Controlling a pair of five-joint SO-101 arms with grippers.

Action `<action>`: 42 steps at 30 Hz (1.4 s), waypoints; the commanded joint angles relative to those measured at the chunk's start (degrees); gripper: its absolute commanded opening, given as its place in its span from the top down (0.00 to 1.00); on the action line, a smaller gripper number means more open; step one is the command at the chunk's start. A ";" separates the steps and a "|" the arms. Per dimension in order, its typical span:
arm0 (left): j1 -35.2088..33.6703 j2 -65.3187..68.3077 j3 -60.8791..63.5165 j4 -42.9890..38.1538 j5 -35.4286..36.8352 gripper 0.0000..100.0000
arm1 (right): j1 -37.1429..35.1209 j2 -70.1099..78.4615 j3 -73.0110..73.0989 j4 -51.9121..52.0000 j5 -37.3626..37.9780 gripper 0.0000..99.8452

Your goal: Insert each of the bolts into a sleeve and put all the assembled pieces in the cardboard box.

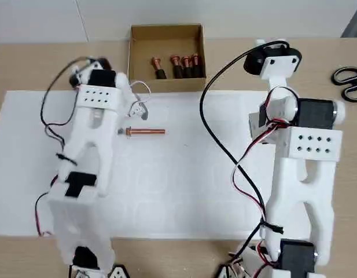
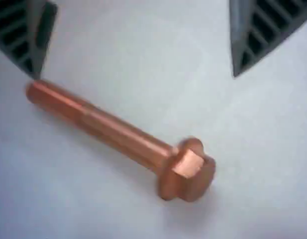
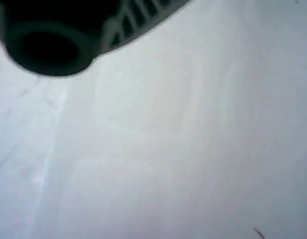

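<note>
Hovering the left gripper [image 2: 135, 74] over the bare bolt [image 2: 118, 134] lying on the white sheet [image 1: 184, 185] just in front of the cardboard box [image 1: 132, 58], fingers [image 2: 262, 30] spread wide. Probably best closing across mid-shank, leaving the tip free for sliding into the black sleeve [image 3: 49, 47] being pinched by the right gripper [image 1: 269, 60], right of the box. Sitting inside the box: four sleeved bolts [image 1: 178, 66], side by side.

Bright, even light from above, white sheet [image 1: 184, 191] washed pale with mild glare, faint soft shadows beside the arms [image 1: 88, 156], thin shadow under the copper bolt [image 2: 113, 130], cardboard box [image 1: 142, 58] interior shaded.
</note>
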 commanded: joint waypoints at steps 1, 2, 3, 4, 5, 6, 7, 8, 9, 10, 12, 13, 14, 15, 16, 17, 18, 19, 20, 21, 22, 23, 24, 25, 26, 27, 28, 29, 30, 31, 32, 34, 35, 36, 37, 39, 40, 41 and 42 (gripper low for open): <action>0.62 2.81 -1.27 -1.32 6.68 0.77 | -0.04 -2.68 -0.44 0.31 -0.79 0.99; 0.79 3.69 -2.07 -1.41 7.47 0.77 | -0.04 -2.68 -0.44 0.31 -0.79 0.99; 0.97 4.66 -3.03 -1.41 7.91 0.77 | -0.04 -2.68 -0.44 0.31 -0.79 0.99; 1.23 5.36 -4.00 -1.41 8.26 0.77 | -0.04 -2.68 -0.44 0.31 -0.79 0.99; 1.76 6.07 -4.88 -1.41 8.62 0.77 | -0.04 -2.68 -0.44 0.31 -0.79 0.99; 2.11 6.68 -5.67 -1.41 9.14 0.77 | -0.04 -2.68 -0.44 0.31 -0.79 0.99; 2.37 7.21 -6.20 -1.41 10.02 0.77 | -0.04 -2.68 -0.35 0.31 -0.79 0.99; 2.64 7.65 -6.55 -1.58 11.16 0.77 | -0.04 -2.68 -0.35 0.31 -0.79 0.99; 2.90 8.18 -6.90 -1.76 12.22 0.77 | -0.04 -2.68 -0.35 0.31 -0.79 0.99; 2.90 8.79 -7.43 -1.76 13.27 0.77 | -0.04 -2.68 -0.35 0.40 -0.79 0.99; 2.90 10.29 -8.66 -1.76 14.59 0.77 | -0.04 -2.68 -0.35 0.75 -0.79 0.99; 2.64 11.16 -9.27 -1.76 14.86 0.77 | -0.04 -2.68 -0.35 0.75 -0.79 0.99; 2.55 12.13 -9.89 -1.76 14.95 0.77 | -0.04 -2.68 -0.35 0.84 -0.79 0.99; 2.55 13.10 -10.42 -1.76 15.03 0.77 | -0.04 -2.68 -0.35 0.84 -0.79 0.99; 2.46 14.24 -11.12 -1.76 15.03 0.77 | -0.04 -2.68 -0.35 0.84 -0.79 0.99; 2.37 15.12 -11.82 -1.49 15.03 0.77 | -0.04 -2.68 -0.35 0.92 -0.79 0.99; 2.20 16.00 -12.44 -1.41 15.03 0.77 | -0.04 -2.68 -0.35 0.92 -0.79 0.99; 2.02 16.62 -12.97 -1.32 15.03 0.78 | -0.04 -2.68 -0.35 0.92 -0.79 0.99; 1.85 17.05 -13.32 -1.32 15.03 0.79 | -0.04 -2.68 -0.35 0.92 -0.79 0.99; 1.76 17.41 -13.67 -1.32 15.03 0.82 | -0.04 -2.68 -0.35 0.92 -0.79 0.99; 1.58 17.58 -13.85 -1.32 15.03 0.86 | -0.04 -2.68 -0.35 0.92 -0.79 0.99; 1.58 17.58 -13.93 -1.32 15.03 0.90 | -0.04 -2.68 -0.35 0.92 -0.79 0.99; 1.58 17.58 -14.11 -1.23 14.95 0.94 | -0.04 -2.68 -0.35 0.92 -0.79 0.99; 1.67 17.58 -14.11 -0.88 14.95 0.98 | -0.04 -2.59 -0.35 0.92 -0.79 0.99; 1.85 17.58 -14.11 -0.35 14.86 1.00 | -0.04 -2.59 -0.35 0.92 -0.79 0.99; 2.02 17.58 -14.11 0.26 14.86 0.99 | -0.04 -2.59 -0.35 0.92 -0.79 0.99; 2.11 17.58 -14.11 0.88 14.86 0.99 | -0.04 -2.59 -0.35 0.92 -0.79 0.99; 2.20 17.58 -14.20 1.41 14.86 0.99 | -0.04 -2.59 -0.35 0.92 -0.79 0.99; 2.37 17.58 -14.20 1.93 14.68 1.00 | -0.04 -2.59 -0.35 0.92 -0.79 0.99; 2.64 17.58 -14.20 2.55 14.15 1.00 | -0.04 -2.59 -0.35 0.92 -0.79 0.99; 2.81 17.49 -14.37 2.99 12.66 1.00 | -0.04 -2.59 -0.35 0.84 -0.79 0.99; 3.87 17.49 -15.87 5.10 8.53 1.00 | -0.04 -2.59 -0.35 0.84 -0.79 0.99; 4.57 17.49 -16.92 6.33 6.24 1.00 | -0.04 -2.59 -0.35 0.84 -0.79 0.99; 5.10 17.49 -17.71 6.51 3.52 1.00 | -0.04 -2.59 -0.35 0.84 -0.79 0.99; 5.54 17.49 -18.51 6.51 0.26 1.00 | -0.04 -2.59 -0.35 0.84 -0.79 0.99; 5.98 17.49 -20.44 6.51 -7.12 1.00 | -0.04 -2.59 -0.35 0.84 -0.79 0.99; 6.07 17.49 -21.49 6.51 -10.99 1.00 | -0.04 -2.59 -0.35 0.92 -0.79 0.99; 5.80 17.49 -22.37 6.51 -15.03 1.00 | -0.04 -2.59 -0.35 0.92 -0.79 0.99; 5.54 17.41 -23.08 6.51 -18.81 1.00 | -0.04 -2.59 -0.35 0.92 -0.79 0.99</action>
